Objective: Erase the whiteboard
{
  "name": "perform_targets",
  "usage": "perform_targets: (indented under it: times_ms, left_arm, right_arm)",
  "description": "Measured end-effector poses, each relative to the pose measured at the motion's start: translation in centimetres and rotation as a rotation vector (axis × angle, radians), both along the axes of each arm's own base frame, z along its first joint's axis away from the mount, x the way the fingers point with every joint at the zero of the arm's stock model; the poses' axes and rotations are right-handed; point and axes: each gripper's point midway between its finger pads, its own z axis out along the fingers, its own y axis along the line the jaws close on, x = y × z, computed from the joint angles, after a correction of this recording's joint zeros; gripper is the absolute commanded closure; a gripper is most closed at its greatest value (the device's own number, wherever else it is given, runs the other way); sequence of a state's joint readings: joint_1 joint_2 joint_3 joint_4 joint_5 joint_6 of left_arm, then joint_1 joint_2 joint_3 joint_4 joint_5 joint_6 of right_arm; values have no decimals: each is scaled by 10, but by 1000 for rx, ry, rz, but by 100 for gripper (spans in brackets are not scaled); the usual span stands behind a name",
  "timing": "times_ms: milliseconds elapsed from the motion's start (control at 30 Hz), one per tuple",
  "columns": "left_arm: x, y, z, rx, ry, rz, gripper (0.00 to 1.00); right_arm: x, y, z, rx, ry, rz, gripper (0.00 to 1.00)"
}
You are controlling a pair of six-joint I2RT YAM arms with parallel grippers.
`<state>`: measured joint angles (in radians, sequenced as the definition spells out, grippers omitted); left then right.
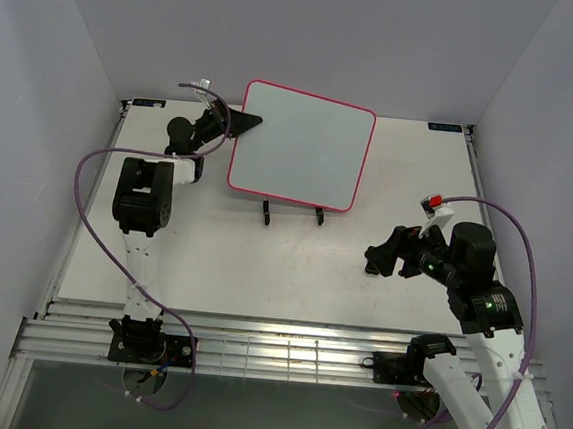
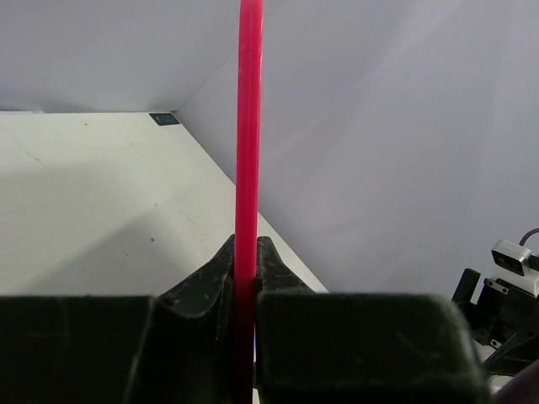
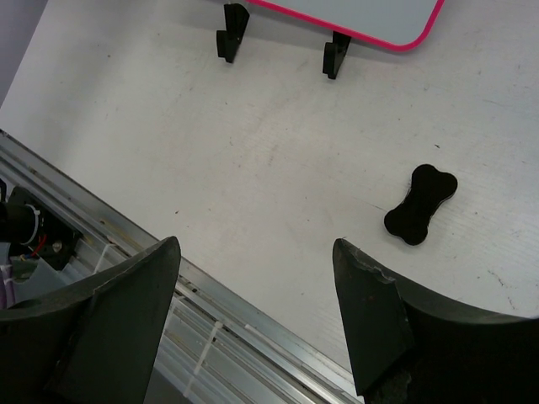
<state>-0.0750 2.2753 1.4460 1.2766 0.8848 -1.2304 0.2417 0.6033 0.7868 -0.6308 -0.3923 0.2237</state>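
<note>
**Status: board and holding arm**
- The whiteboard [image 1: 303, 146] is held tilted above its stand [image 1: 265, 213] at the far centre of the table [image 1: 211, 268].
- The left end effector [image 1: 246, 123] is clamped on the board's upper left edge.
- In the left wrist view the pink frame [image 2: 248, 126] runs straight up from between the nearly closed fingers [image 2: 202, 290].

**Status: wiping arm**
- The right end effector [image 1: 389, 252] hangs over the table, in front of the board and to its right, well apart from it.
- Its jaws stand wide and hold nothing.
- The eraser [image 3: 421, 204] lies flat on the table, in front of the board's lower right corner and clear of both fingers.

**Progress**
- From above, the board face shows no writing.
- The corner of the board seen from the right wrist is also clean.
- Judgement: the wiping itself appears complete.

**Remaining**
- The left grip on the frame has not been released.
- Neither arm is parked.
- The eraser is already set down, so no further pass looks necessary unless faint marks exist that this resolution does not show.
</note>
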Motion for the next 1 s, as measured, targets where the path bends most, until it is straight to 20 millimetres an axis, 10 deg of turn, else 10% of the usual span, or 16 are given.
perform_targets:
  times_ms: [1000]
  left_arm:
    - [-2, 13, -44, 67, 0, -9, 100]
  right_arm:
    - [-6, 7, 3, 26, 2, 46, 21]
